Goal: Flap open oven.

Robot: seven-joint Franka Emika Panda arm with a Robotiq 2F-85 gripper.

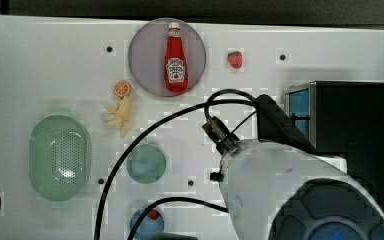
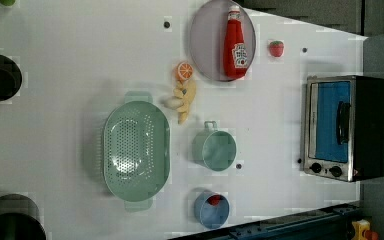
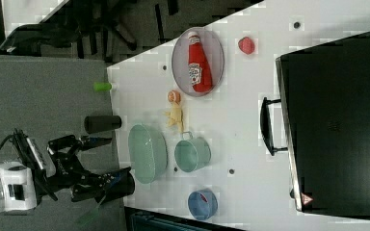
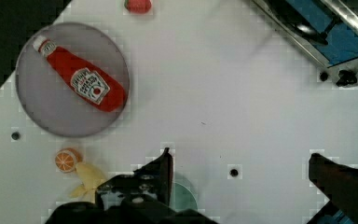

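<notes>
Oven (image 2: 345, 127) at the 3 o'clock edge of the left view, its blue glass door shut and facing the open surface (image 2: 55, 130); the dark bar handle (image 2: 343, 122) lies across the door, presumably so a pull from the surface side can swing it down. The pincer (image 4: 240, 175) hangs above the middle of the surface, jaws spread wide with nothing between them, which suits an approach not yet begun. Ketchup bottle (image 2: 234, 42) lies on a grey plate (image 2: 205, 40) at 12 o'clock; green colander (image 2: 136, 150) sits near centre, with the green cup (image 2: 215, 149) between it and the oven, both apparently clear of the door's swing.
</notes>
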